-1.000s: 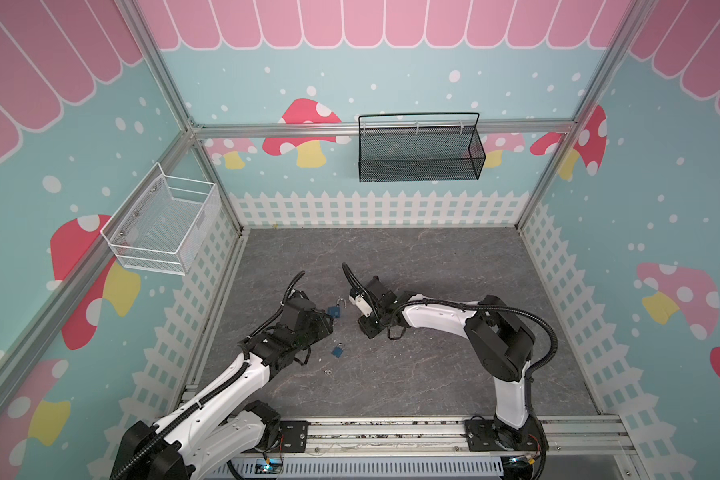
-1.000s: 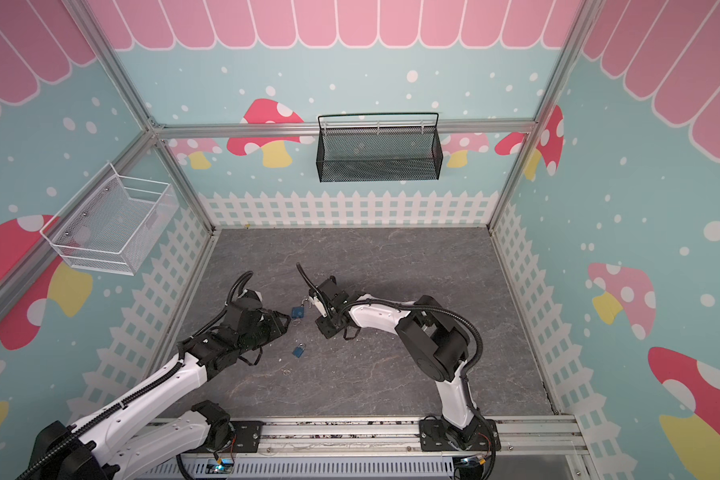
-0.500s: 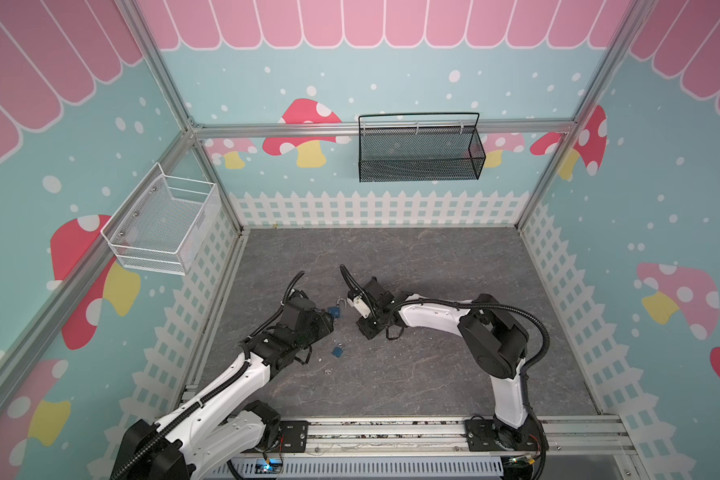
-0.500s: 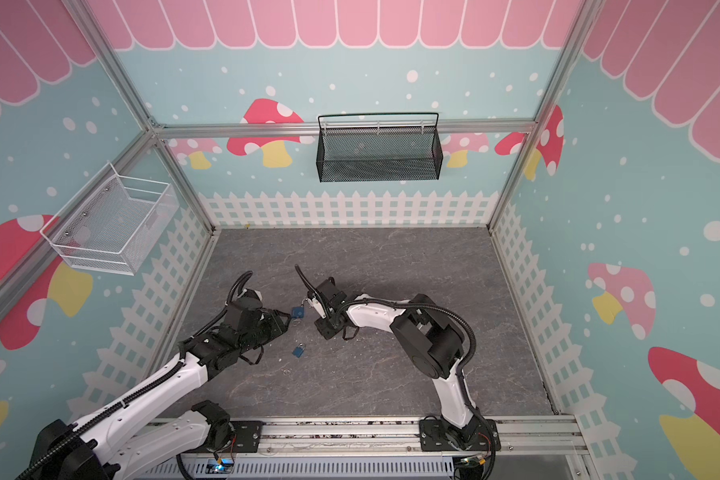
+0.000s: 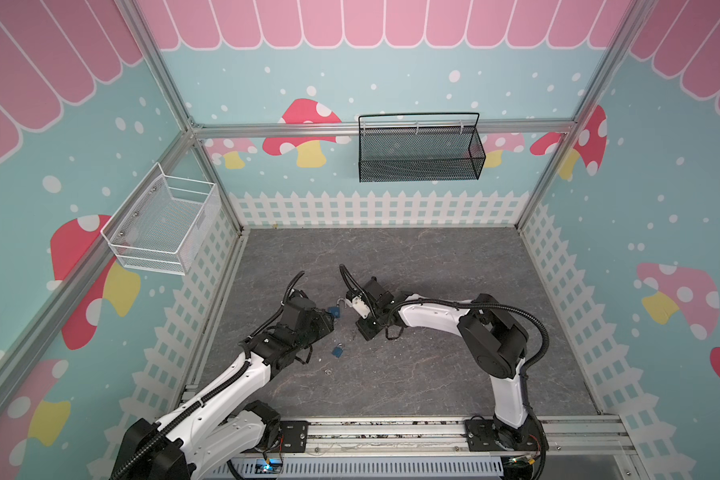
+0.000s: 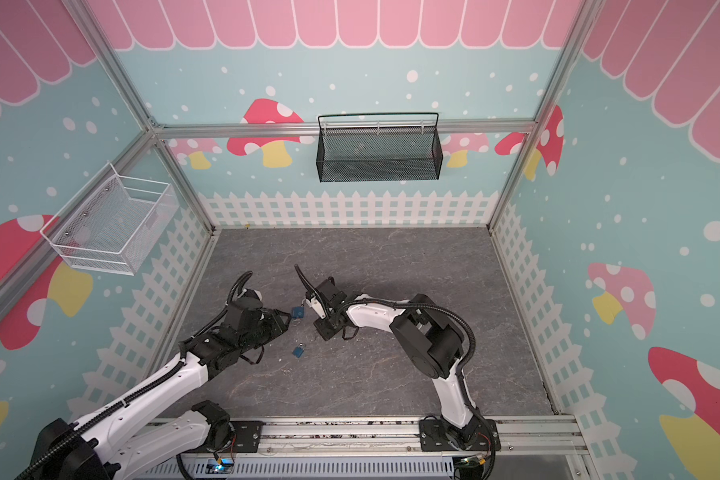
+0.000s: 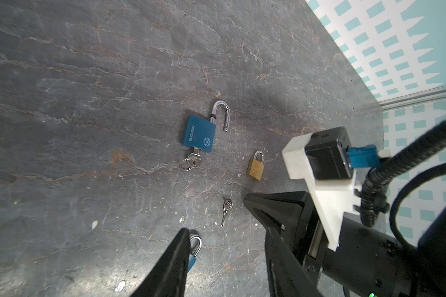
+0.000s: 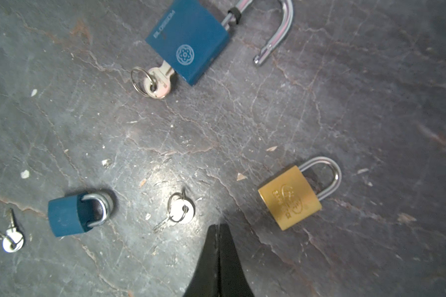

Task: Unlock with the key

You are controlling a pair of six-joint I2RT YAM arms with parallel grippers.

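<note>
Shut right gripper (image 8: 218, 227) over the last second; left its jaws pressed together, gripping nothing, tips near but clear of large blue padlock (image 8: 188, 41). Held left gripper (image 7: 214, 215) as before: jaws partly apart, empty, also clear of that padlock. Found large blue padlock lying flat on grey floor (image 8: 371, 115), shackle (image 8: 278, 33) swung open, key (image 8: 160, 79) seated in keyhole. Logged brass padlock (image 8: 289, 196), small blue padlock (image 8: 65, 218), loose key (image 8: 179, 210) and smaller key (image 8: 12, 237) near large blue padlock, none touching it. Noted both small padlocks closed.
</note>
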